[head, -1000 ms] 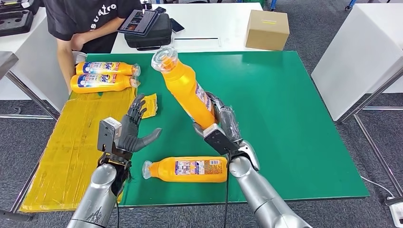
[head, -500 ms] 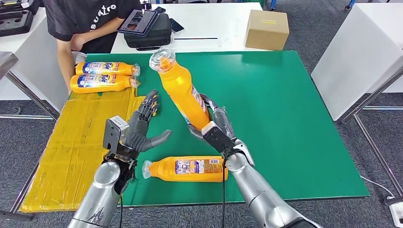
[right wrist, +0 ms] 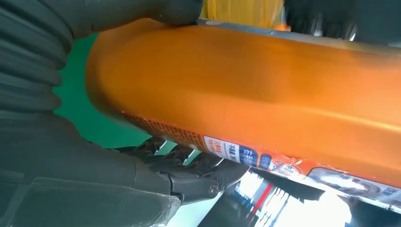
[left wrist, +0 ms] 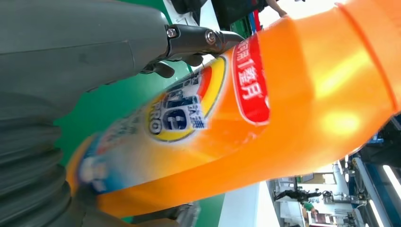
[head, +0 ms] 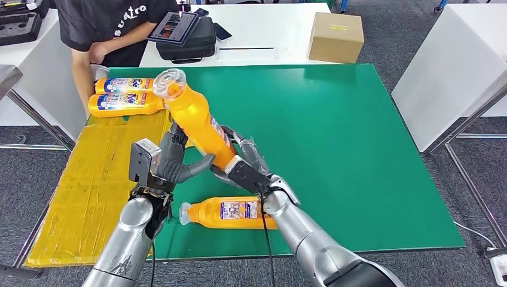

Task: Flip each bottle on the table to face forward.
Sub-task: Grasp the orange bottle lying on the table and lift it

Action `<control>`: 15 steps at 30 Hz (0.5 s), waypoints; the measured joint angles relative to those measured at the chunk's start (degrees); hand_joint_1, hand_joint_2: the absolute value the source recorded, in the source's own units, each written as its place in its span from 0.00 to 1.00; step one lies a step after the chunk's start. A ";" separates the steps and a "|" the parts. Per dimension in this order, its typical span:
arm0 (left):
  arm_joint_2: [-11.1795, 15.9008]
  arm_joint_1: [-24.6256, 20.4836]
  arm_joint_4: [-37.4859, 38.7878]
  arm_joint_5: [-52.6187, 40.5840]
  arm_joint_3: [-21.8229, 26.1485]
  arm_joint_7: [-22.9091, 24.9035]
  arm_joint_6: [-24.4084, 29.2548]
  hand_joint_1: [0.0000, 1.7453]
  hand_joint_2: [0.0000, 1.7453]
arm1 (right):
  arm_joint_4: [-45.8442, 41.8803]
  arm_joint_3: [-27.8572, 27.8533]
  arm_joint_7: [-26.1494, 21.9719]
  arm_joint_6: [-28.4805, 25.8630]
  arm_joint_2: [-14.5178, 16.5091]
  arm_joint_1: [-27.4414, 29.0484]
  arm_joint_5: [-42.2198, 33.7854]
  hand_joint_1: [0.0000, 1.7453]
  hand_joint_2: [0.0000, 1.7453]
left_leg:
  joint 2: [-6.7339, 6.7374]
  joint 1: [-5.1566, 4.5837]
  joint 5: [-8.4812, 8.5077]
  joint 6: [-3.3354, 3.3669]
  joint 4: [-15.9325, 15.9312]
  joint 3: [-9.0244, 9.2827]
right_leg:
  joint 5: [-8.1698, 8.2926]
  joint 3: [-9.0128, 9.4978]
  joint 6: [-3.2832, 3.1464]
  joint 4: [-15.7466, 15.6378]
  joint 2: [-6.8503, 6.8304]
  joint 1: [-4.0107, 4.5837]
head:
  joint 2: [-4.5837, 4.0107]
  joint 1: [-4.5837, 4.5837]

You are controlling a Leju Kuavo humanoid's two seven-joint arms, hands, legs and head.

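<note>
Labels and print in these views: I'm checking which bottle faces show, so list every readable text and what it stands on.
"PRO", under a larger blurred logo: front label of the held bottle, left wrist view.
"Tide": labels of the two bottles by the person.
"Su", "tro": the person's black shirt; the letters between are folded away.
Too small or blurred: the red band's white characters, the side strip in the right wrist view, the lying bottle label.

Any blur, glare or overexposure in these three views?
Head view: sharp, evenly lit. Left wrist view: glare on the held bottle, its label end blurred, background blown out. Right wrist view: bottle soft, too close; bright glare patch along one edge.
</note>
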 joint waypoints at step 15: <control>0.12 -0.29 1.87 0.79 0.72 -0.82 0.40 0.00 1.00 | 1.49 11.79 4.01 -4.84 1.14 -0.52 -0.99 1.00 1.00 | 0.00 0.00 0.00 0.00 0.00 0.00 | 0.00 0.00 0.00 0.00 0.00 0.00 | -0.01 0.00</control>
